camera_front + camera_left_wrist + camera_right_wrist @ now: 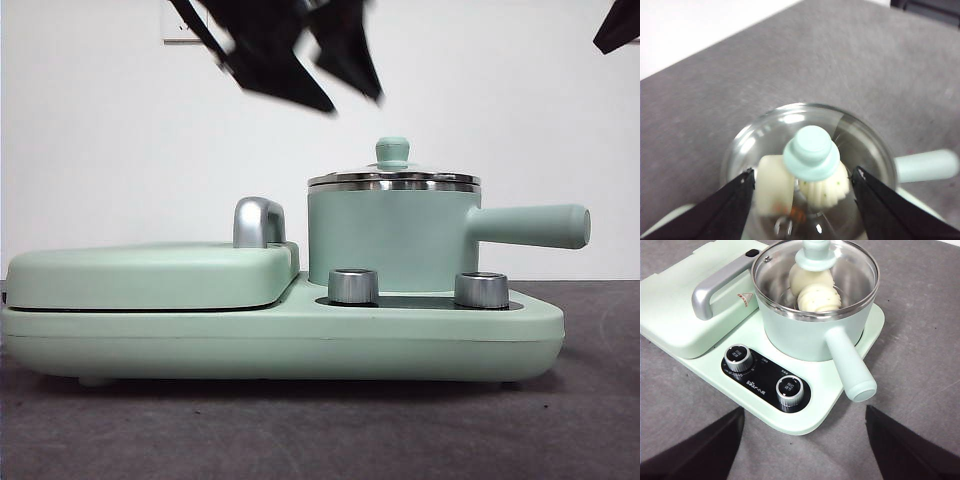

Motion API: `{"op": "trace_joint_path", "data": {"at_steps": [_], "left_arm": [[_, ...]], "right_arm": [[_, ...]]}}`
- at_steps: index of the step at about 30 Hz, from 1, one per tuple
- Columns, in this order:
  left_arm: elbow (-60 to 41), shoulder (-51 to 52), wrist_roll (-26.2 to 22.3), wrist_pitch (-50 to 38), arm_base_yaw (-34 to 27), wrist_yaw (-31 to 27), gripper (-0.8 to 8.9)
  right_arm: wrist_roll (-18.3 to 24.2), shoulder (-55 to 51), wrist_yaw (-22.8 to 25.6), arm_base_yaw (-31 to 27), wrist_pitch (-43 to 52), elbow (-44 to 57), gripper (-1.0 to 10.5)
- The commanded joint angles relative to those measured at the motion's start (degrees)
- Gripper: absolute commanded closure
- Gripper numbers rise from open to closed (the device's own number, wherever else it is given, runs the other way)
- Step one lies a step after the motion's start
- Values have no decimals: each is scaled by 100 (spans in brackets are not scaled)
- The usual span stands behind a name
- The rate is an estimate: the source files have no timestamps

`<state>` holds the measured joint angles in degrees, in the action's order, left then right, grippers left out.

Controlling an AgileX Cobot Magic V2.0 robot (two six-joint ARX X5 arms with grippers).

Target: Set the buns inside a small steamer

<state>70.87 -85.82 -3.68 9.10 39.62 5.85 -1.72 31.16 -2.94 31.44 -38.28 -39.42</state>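
The small steamer (390, 235) stands on the right side of a mint-green cooker base (280, 335), its glass lid (394, 181) on and its handle (530, 226) pointing right. Through the lid, the smooth bun (807, 279) and the ribbed bun (819, 297) lie side by side inside the pot; they also show in the left wrist view, the smooth bun (772, 185) and the ribbed bun (827, 192). My left gripper (804, 172) is open and empty, hovering above the lid's green knob (811, 152); the front view shows it blurred (350, 100). My right gripper (804, 412) is open and empty, back from the cooker.
A flat mint-green griddle cover (150, 275) with a steel handle (258, 222) fills the base's left half. Two steel dials (740, 357) (789, 390) sit at the base's front. Grey table (320, 430) lies around the cooker. A black arm tip (618, 25) shows at the top right.
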Motion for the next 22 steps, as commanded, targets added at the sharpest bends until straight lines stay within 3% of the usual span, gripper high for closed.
{"op": "trace_joint_path", "data": {"at_steps": [1,10,22], "left_arm": [[76,369,511,599,-31,-7,498],[17,1445,516,2017,-149,-4,498],[-1849,3296,929,2177,-734,-9,498]], "right_arm": [[-79,22,-4,31,59,-22,572],[-109,133,-181,31,286,-35,572],[-251,1056,-870,37,1143,-81,572]]}}
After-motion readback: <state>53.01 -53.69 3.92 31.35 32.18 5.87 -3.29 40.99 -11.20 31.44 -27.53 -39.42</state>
